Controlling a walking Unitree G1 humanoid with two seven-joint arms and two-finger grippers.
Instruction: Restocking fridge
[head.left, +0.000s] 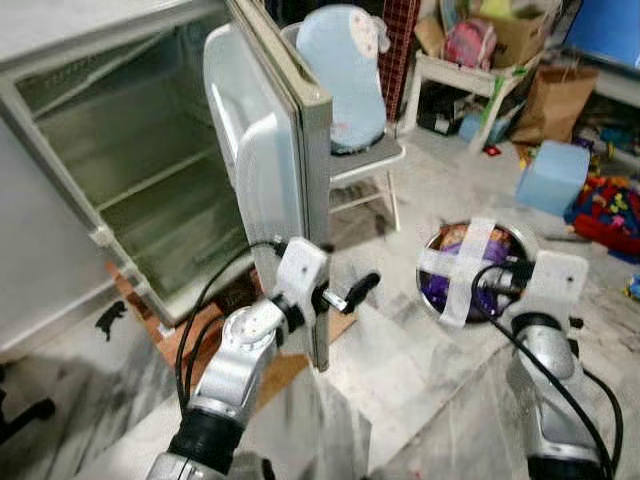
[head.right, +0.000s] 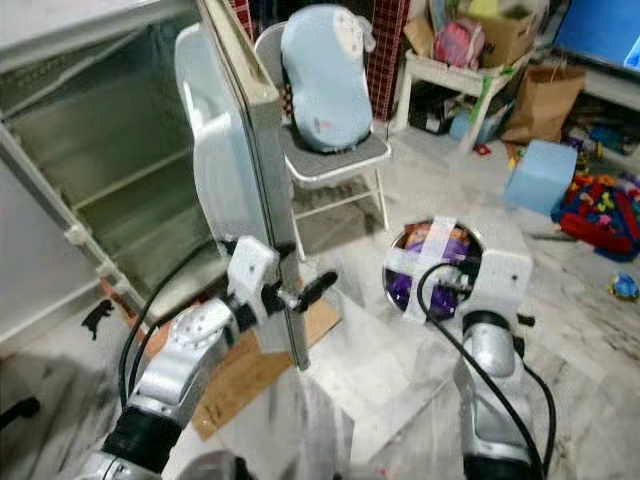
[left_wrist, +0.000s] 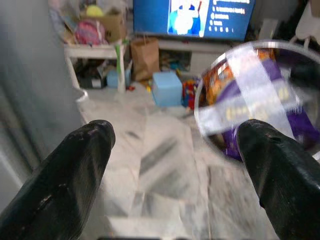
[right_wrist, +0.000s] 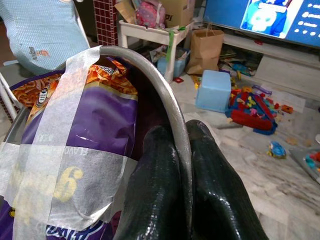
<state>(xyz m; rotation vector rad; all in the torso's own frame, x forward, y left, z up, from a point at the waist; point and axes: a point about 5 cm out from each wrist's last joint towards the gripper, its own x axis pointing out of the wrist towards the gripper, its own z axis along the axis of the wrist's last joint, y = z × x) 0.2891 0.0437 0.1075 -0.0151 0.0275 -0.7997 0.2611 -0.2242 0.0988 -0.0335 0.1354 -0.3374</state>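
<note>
The fridge (head.left: 130, 170) stands open at the left, its shelves bare, and its white door (head.left: 265, 170) is swung out to the middle. My left gripper (head.left: 355, 292) hovers open just right of the door's edge with nothing between its fingers (left_wrist: 75, 165). To the right, my right gripper (right_wrist: 182, 150) is shut on the rim of a round metal bowl (head.left: 475, 268). A purple and orange snack bag (right_wrist: 95, 115) is strapped into the bowl with crossed white tape. The bowl hangs above the marble floor, right of the door.
A folding chair with a pale blue cushion (head.left: 345, 80) stands behind the door. A blue box (head.left: 552, 178), toys (head.left: 610, 205), a paper bag (head.left: 555, 100) and a white table (head.left: 465, 75) crowd the back right. Cardboard (head.left: 200, 340) lies under the door.
</note>
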